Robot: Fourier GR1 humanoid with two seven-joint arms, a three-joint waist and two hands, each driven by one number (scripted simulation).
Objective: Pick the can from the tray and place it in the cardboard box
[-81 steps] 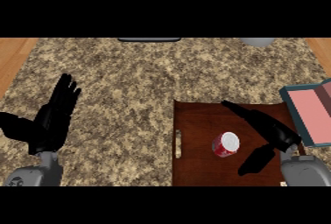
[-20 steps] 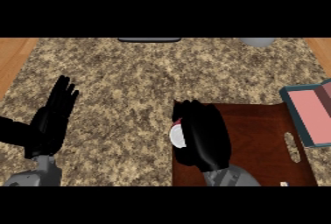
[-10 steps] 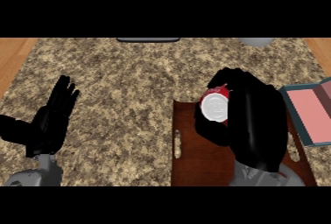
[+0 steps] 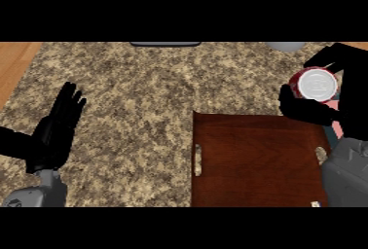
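My right hand is curled round the can, thumb below and fingers over its far side, its silver top facing up. I hold it above the counter just beyond the tray's far right corner, clear of the wood. A pink strip of the cardboard box shows under my wrist. My left hand rests open, well left of the tray.

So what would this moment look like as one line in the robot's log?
stage: carrying | right hand: fingers curled round can, lifted off tray | left hand: open, resting at left | box: mostly hidden
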